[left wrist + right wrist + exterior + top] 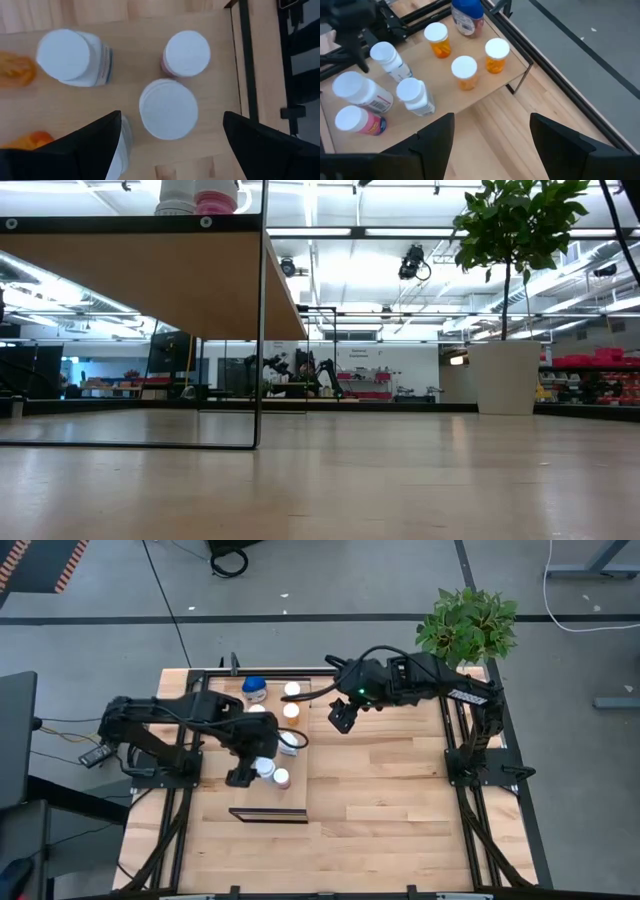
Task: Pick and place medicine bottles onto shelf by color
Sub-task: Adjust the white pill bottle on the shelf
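No wording can be read anywhere in these views. Printed labels show on several medicine bottles — a white-bodied bottle (pixel 367 96) standing toward one end of the shelf (pixel 485 90) carries a label with dark print and a red patch, and a blue bottle (pixel 466 17) at the far end bears a pale label — but the print is too small to make out. In the left wrist view, a white-capped bottle (pixel 75 57) shows a label edge with blue print, equally illegible.
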`<action>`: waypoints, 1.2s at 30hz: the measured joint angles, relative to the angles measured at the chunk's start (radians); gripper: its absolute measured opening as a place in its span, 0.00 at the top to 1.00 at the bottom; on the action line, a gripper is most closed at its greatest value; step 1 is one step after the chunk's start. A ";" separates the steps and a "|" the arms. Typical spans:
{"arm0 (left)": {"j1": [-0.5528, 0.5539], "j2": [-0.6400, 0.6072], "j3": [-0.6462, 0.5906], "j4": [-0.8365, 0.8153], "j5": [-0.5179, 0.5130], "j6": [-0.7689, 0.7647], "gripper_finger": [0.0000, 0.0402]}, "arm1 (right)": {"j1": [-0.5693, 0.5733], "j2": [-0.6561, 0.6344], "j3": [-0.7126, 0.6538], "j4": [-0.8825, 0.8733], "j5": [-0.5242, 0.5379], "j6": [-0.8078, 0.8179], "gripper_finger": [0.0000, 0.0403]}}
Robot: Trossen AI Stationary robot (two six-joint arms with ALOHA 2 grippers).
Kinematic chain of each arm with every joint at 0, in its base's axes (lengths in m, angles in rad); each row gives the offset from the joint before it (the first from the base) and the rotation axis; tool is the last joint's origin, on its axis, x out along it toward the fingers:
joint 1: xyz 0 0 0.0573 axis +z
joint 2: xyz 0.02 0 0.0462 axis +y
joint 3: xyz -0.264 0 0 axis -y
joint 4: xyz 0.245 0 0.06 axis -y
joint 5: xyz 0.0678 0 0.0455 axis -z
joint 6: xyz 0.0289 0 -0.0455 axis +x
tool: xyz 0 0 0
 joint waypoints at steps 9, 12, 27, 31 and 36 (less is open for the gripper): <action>0.000 -0.002 -0.068 0.077 -0.014 -0.004 0.12 | 0.016 0.000 0.000 -0.003 0.000 0.006 0.34; 0.000 0.002 -0.086 0.081 -0.014 0.003 0.12 | 0.016 0.000 0.000 -0.003 0.001 0.001 0.34; -0.008 0.003 -0.132 0.118 -0.014 -0.001 0.12 | 0.015 0.000 0.000 -0.003 0.052 -0.013 0.34; -0.008 0.003 -0.132 0.120 -0.014 0.000 0.17 | 0.015 0.000 0.000 -0.003 0.064 -0.013 0.34; -0.008 0.003 -0.132 0.120 -0.014 -0.001 0.28 | 0.015 0.000 0.000 -0.003 0.064 -0.013 0.34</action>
